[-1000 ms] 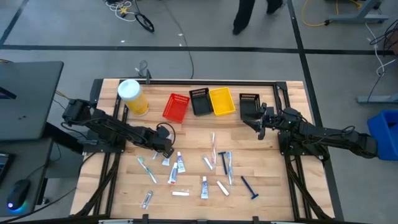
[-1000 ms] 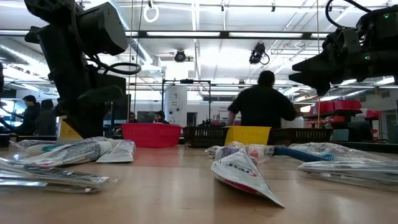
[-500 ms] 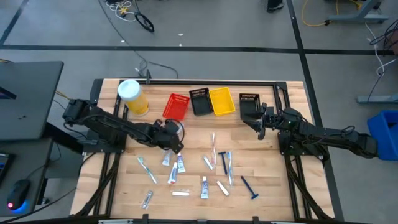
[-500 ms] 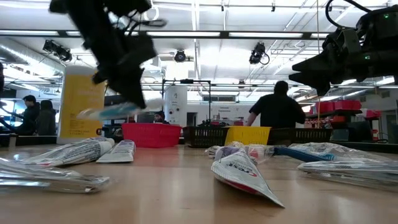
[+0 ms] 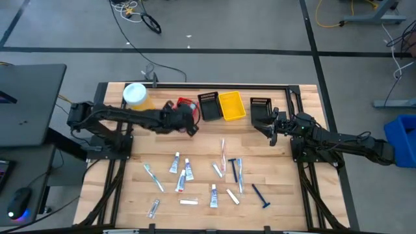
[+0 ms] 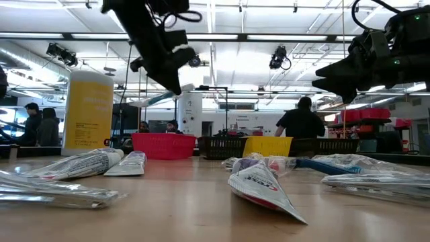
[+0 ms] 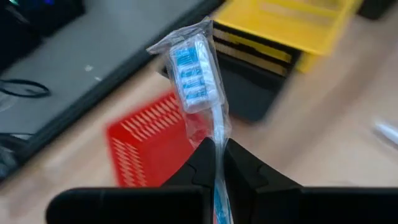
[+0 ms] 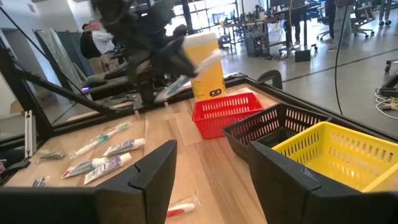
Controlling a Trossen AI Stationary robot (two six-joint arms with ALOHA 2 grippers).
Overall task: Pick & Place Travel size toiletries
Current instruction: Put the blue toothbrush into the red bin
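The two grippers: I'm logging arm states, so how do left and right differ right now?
The left gripper is shut on a wrapped toothbrush, while the right gripper is open and empty. The left gripper hangs above the red bin; the right gripper waits beside the far-right black bin. Both are above the table.

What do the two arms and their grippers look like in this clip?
Both arms are dark, jointed links with black cabling along them. The left gripper and right gripper each end in two matte black fingers, broad and angular, with no visible markings.
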